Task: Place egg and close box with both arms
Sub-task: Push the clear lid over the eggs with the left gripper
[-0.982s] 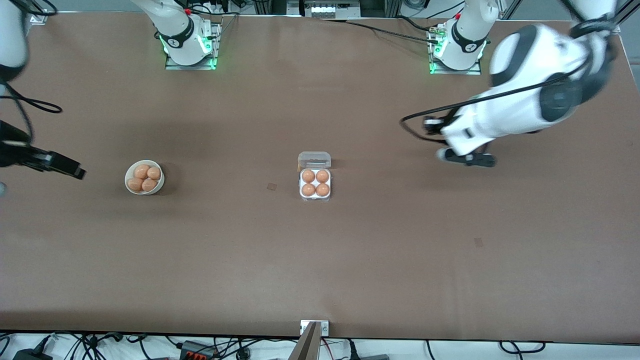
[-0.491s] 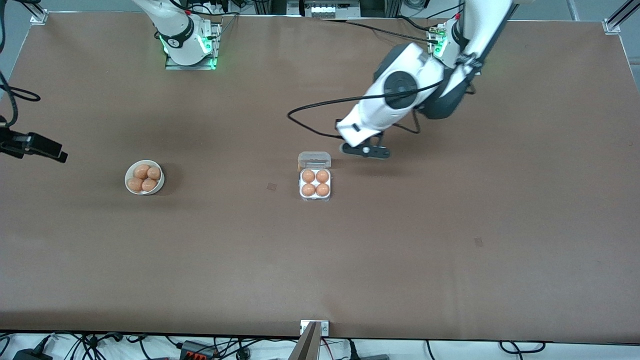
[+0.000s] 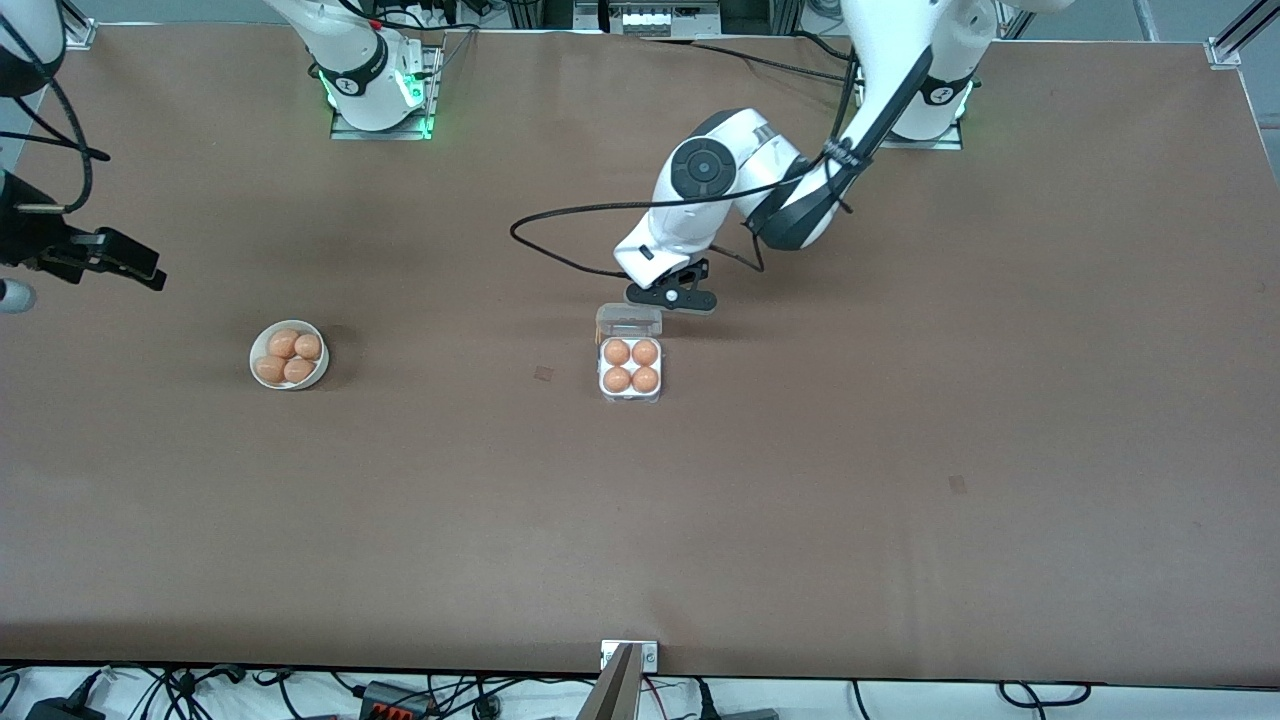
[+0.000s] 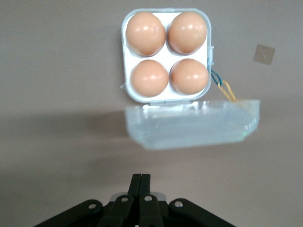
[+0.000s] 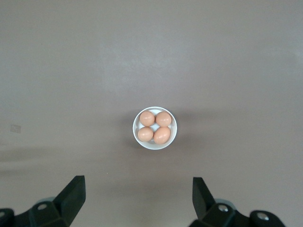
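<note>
White bowl [image 3: 289,355] holds four eggs, well apart from box [image 3: 631,370]

Open box [image 3: 630,368] holding four eggs, left end effector [image 3: 672,296] beside lid, bowl [image 3: 289,355] of eggs

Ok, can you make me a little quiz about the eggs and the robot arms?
1. How many eggs sit in the egg carton?
2. True or false: the carton's clear lid is shut.
3. Which pincer is closed: A) left pincer beside the lid, B) right pincer above the white bowl?

Key: 1) four; 2) false, it stands open; 3) A.
</note>
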You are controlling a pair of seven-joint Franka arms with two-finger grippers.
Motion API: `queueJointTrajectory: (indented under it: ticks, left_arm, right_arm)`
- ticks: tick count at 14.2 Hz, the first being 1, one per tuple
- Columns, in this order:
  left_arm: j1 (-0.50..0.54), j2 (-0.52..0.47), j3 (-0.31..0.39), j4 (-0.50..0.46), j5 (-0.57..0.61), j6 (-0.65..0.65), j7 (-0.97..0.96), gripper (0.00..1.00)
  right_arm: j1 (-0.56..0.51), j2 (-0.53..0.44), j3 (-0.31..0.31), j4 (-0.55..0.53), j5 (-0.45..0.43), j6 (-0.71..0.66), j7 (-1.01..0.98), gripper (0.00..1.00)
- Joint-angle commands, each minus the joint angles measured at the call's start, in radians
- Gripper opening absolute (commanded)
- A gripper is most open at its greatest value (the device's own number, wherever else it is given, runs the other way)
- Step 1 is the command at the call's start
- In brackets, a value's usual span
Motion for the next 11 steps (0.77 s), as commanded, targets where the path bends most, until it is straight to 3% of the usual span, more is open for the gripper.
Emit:
queueJointTrajectory:
  ticks: [1,6,8,11]
  left_arm:
    - [-0.02,0.037,0.008,0.02,0.038,0.067,-0.051,0.01]
    - [-0.018,0.054,0.014,0.062,0.048,0.087,-0.04,0.01]
    - [-0.01,0.091,0.02,0.066,0.111,0.186,-0.04,0.01]
    - [0.003,0.103,0.022,0.073,0.226,0.223,-0.04,0.01]
  right_arm:
    - [-0.001,-0.065,0.006,-0.08,-0.013,0.041,-0.016,1.0]
    - [-0.004,-0.069,0.003,-0.025,-0.012,-0.015,-0.022,1.0]
    - [-0.004,-0.069,0.005,-0.022,-0.012,-0.015,-0.057,1.0]
    - [-0.004,-0.069,0.003,-0.022,-0.01,-0.018,-0.068,1.0]
